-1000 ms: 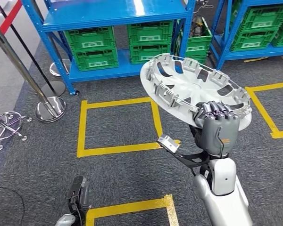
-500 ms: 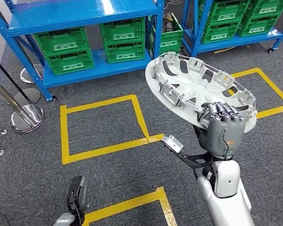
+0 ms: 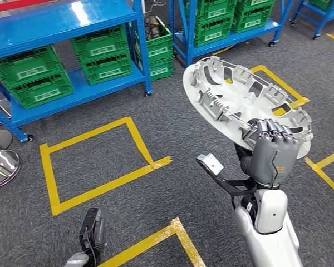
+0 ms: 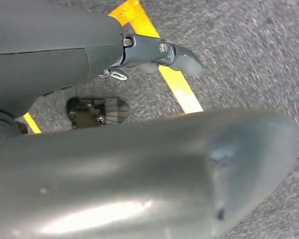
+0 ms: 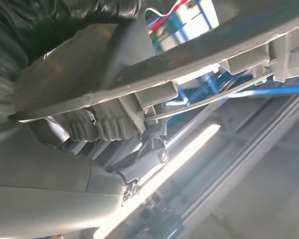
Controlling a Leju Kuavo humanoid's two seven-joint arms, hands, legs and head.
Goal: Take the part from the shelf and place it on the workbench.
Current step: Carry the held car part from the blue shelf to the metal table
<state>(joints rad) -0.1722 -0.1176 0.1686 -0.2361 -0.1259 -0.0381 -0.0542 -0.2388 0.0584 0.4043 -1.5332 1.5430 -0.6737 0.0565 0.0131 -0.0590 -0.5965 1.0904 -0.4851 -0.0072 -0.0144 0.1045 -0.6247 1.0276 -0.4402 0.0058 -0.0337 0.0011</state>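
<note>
The part is a round silver-white wheel cover [image 3: 236,94], ribbed inner side up, held tilted at chest height over the carpet. My right hand [image 3: 271,154] grips its near rim, fingers curled over the edge. In the right wrist view the cover's rim [image 5: 223,45] crosses the picture with dark fingers [image 5: 102,124] wrapped against it. My left hand [image 3: 92,236] hangs low at my side, holding nothing. In the left wrist view one dark finger [image 4: 159,50] sticks out straight above the carpet.
Blue shelves with green crates [image 3: 35,72] stand at the back left, and another crate rack [image 3: 215,22] at the back middle. Yellow tape rectangles [image 3: 94,183] mark the grey carpet. A chrome stanchion base [image 3: 1,167] sits at the left edge.
The whole view has swung to the right: shelves and tape marks slid left in the picture. The wheel cover stays in my right hand's grip, and my left hand still hangs down.
</note>
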